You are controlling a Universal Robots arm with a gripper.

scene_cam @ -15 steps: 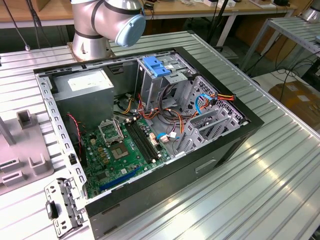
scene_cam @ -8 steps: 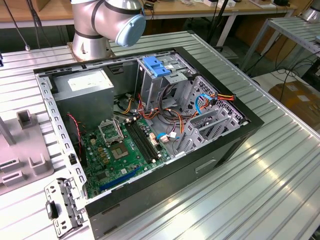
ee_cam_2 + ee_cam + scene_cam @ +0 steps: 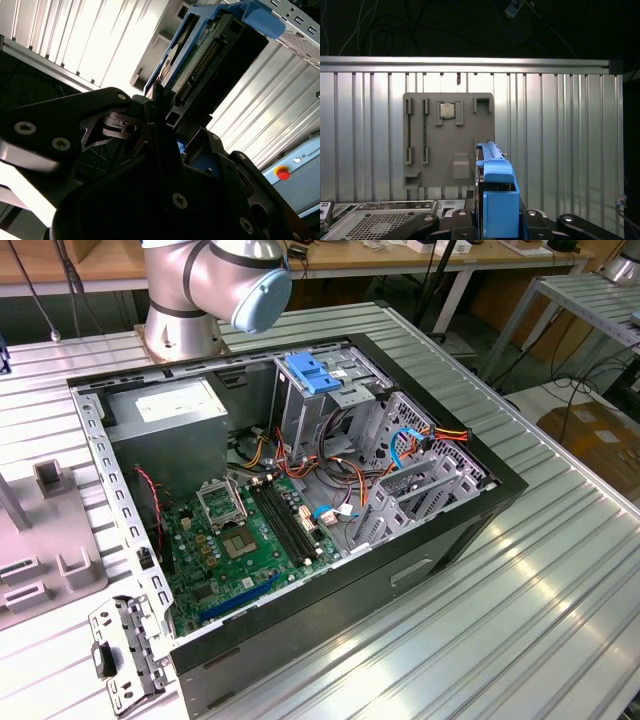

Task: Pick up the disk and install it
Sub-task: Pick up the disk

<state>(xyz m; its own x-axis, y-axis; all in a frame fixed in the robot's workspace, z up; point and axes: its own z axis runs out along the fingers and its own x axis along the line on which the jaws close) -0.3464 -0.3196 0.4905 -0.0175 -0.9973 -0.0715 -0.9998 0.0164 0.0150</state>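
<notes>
We see the gripper [image 3: 496,220] pinching the disk [image 3: 497,190]. Its black fingers [image 3: 462,222] are pressed against either side of the blue plastic carrier, so the drive stands on edge between them. In the second wrist view the disk [image 3: 210,55] shows its connector edge and a strip of white label inside the blue frame. It is held up off the ribbed aluminium table [image 3: 90,35].

In the first wrist view a grey fixture plate [image 3: 432,165] lies flat on the table behind the held drive, with a processor chip [image 3: 447,110] seated in one of its pockets.

In the exterior view the open computer case [image 3: 450,530] lies on its side in the middle of the table [image 3: 540,630]. Inside it we see the green motherboard [image 3: 240,540], the grey power supply [image 3: 170,410] and the metal drive cage [image 3: 345,400]. The fixture plate [image 3: 40,570] sits beside the case at the table's edge on the exterior view's left.
</notes>
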